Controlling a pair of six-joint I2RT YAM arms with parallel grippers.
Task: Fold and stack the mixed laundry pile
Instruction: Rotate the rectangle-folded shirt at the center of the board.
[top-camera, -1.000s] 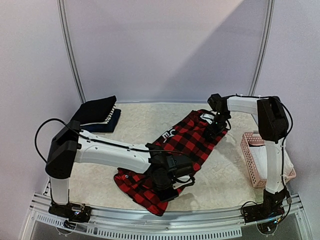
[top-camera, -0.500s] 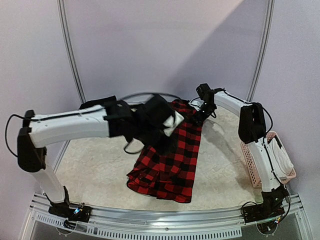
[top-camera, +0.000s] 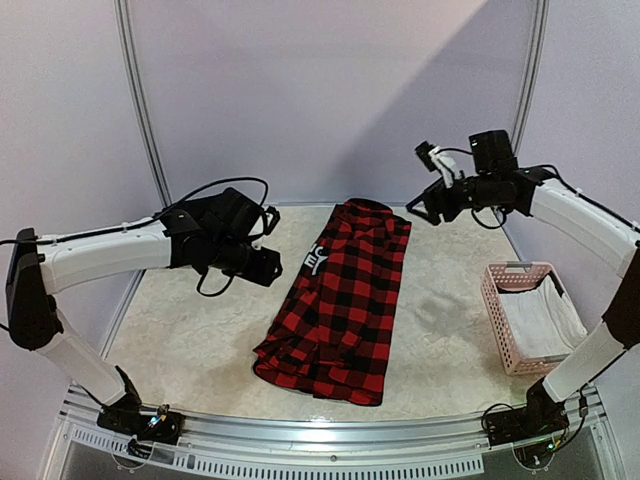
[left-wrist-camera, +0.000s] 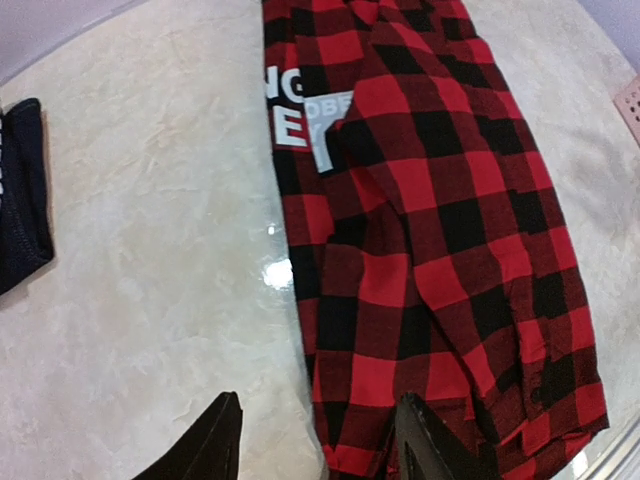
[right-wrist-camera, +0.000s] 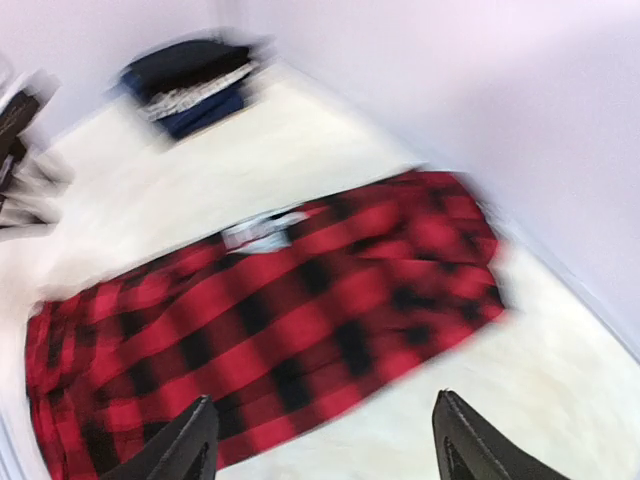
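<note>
The red-and-black plaid shirt (top-camera: 345, 300) lies as a long folded strip down the middle of the table. A white lettered patch (left-wrist-camera: 300, 110) shows at its left edge. My left gripper (top-camera: 268, 268) hovers just left of the shirt, open; in the left wrist view the gripper (left-wrist-camera: 318, 420) has only the shirt's hem and bare table below its gap. My right gripper (top-camera: 420, 212) is raised off the shirt's far right corner, also open, and in the blurred right wrist view the gripper (right-wrist-camera: 325, 420) is empty. A dark folded stack (right-wrist-camera: 190, 80) sits at the far left.
A pink slatted basket (top-camera: 497, 300) with white cloth inside stands at the right edge. The dark stack's edge (left-wrist-camera: 20, 200) lies left of the shirt and is hidden behind my left arm in the top view. Straight wall rails rise behind the table.
My left gripper has opened, let go of the shirt and drawn back left. My right arm has lifted up. The shirt now lies flat, folded lengthwise.
</note>
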